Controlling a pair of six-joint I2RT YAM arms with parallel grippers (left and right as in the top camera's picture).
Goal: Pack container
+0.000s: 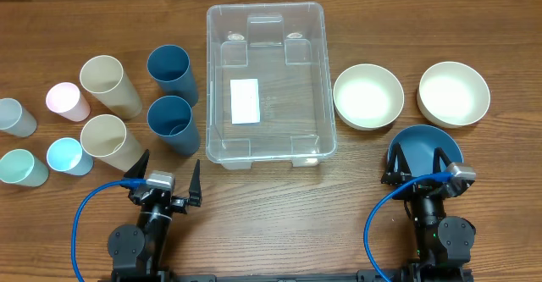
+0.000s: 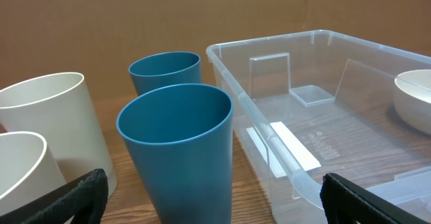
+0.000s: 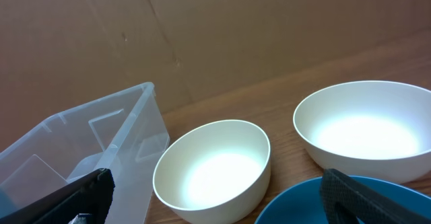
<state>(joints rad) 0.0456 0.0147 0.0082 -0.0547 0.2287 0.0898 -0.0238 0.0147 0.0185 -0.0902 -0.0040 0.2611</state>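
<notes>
Overhead, left hand (image 1: 169, 168) spread, right hand (image 1: 417, 158) spread

The container (image 1: 269, 79) is a large clear plastic bin with rounded corners and a rim. It stands upright in the counter's middle, empty, a white label on its bottom.

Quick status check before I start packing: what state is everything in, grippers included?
container: upright, no lid, empty.
dark blue cups: upright, empty.
beige cups: upright, empty.
small pastel cups: upright, look empty.
white bowls: upright, empty.
blue bowl: upright, empty.
left gripper: open, holding nothing.
right gripper: open, holding nothing.
</notes>
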